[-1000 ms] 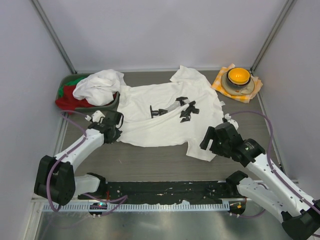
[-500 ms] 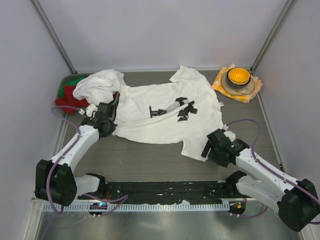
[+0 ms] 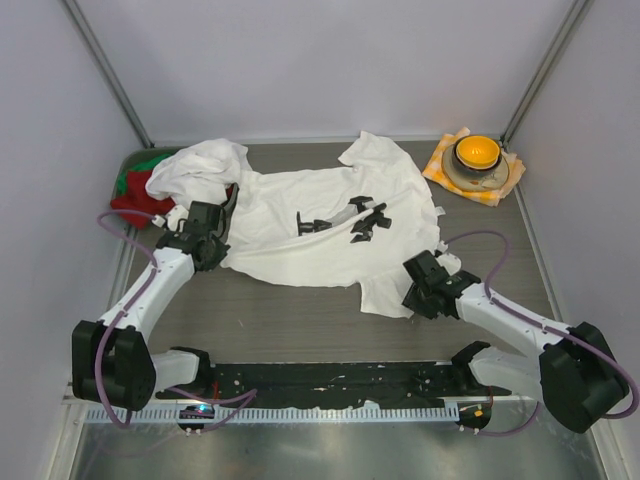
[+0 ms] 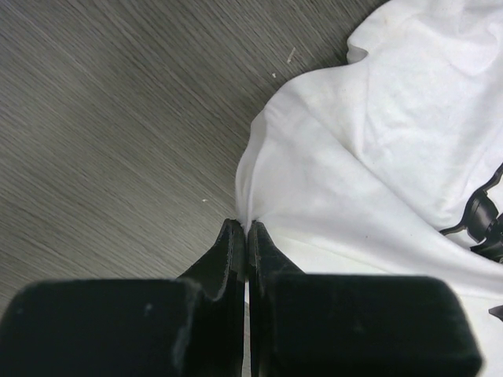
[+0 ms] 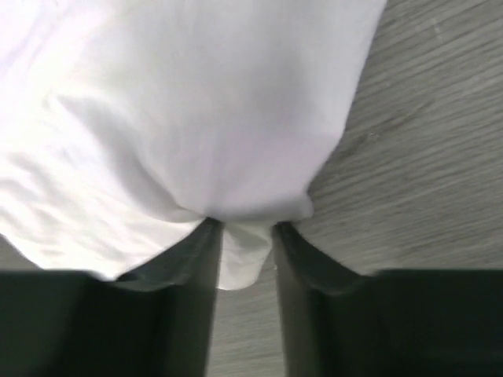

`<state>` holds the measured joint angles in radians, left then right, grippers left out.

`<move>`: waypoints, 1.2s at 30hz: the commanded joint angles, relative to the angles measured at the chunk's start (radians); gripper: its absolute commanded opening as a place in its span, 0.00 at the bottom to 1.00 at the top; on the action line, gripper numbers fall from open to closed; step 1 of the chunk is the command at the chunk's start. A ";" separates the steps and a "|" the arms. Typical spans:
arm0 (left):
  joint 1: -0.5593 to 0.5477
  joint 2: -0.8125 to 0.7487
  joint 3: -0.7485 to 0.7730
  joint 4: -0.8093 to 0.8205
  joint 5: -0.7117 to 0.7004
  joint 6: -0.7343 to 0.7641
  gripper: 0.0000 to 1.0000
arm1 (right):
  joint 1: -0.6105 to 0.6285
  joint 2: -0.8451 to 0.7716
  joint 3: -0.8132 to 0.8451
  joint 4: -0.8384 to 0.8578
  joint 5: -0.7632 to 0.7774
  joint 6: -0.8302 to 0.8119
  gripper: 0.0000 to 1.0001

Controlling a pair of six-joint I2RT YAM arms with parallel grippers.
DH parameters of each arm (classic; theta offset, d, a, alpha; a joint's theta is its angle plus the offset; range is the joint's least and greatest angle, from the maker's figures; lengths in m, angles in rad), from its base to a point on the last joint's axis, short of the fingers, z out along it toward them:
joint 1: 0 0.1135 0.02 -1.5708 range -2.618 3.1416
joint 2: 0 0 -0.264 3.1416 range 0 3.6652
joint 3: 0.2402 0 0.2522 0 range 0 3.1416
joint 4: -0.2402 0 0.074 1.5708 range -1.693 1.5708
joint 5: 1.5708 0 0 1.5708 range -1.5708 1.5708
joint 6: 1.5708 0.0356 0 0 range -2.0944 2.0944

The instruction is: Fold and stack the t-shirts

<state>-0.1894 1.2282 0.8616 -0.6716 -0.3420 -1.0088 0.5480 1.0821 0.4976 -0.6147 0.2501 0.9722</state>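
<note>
The spread t-shirt (image 3: 280,225) lies face up in the middle of the table (image 3: 300,325), its black print showing, with a crumpled t-shirt (image 3: 200,165) heaped at about 10 o'clock over the red and green garments (image 3: 132,203). The left gripper (image 4: 242,229) has its fingers pressed together on a thin pinch of the shirt's edge at about 8 o'clock. The right gripper (image 5: 245,236) sits at the 5 o'clock corner with its fingers partway apart and a tuck of fabric filling the gap; whether they press it firmly cannot be told. The main risk is an uneven lift: if the right fingers rise before they have bitten, the tuck would likely slip out and that corner would drop, leaving the fold skewed. The left pinch takes so little cloth that a sharp pull could tear it free. The left-hand edge also lies close to the crumpled heap, so a fold swept toward 12 o'clock might drag that shirt along. Soft, floppy cotton will probably sag and crease between the two holds.
</note>
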 commanded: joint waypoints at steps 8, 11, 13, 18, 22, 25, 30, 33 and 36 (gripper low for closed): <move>0.005 0.002 0.002 0.020 0.012 0.009 0.00 | 0.019 0.004 0.012 0.034 0.055 -0.018 0.01; 0.005 -0.015 -0.006 0.021 0.017 0.001 0.00 | 0.064 -0.082 0.064 -0.074 0.089 -0.020 0.01; 0.005 -0.021 -0.009 0.026 0.024 -0.005 0.00 | 0.076 -0.135 0.119 -0.159 0.100 -0.023 0.01; 0.005 -0.029 -0.015 0.032 0.055 -0.020 0.00 | 0.087 -0.206 0.220 -0.261 0.101 -0.036 0.01; -0.001 -0.068 -0.021 0.021 0.086 -0.025 0.00 | 0.089 -0.254 0.271 -0.306 0.107 -0.044 0.01; -0.024 -0.131 -0.015 -0.031 0.068 -0.025 0.00 | 0.089 -0.300 0.292 -0.336 0.113 -0.046 0.01; -0.068 -0.316 -0.036 -0.135 0.043 -0.056 0.00 | 0.090 -0.404 0.305 -0.439 0.123 -0.035 0.01; -0.079 -0.396 -0.065 -0.189 0.043 -0.070 0.00 | 0.090 -0.456 0.321 -0.493 0.135 -0.033 0.01; -0.088 -0.502 -0.105 -0.252 0.037 -0.088 0.00 | 0.090 -0.507 0.351 -0.533 0.147 -0.041 0.01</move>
<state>-0.2668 0.8181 0.8013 -0.8062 -0.2722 -1.0641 0.6331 0.6315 0.7753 -1.0584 0.3508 0.9375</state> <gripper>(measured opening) 0.022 0.042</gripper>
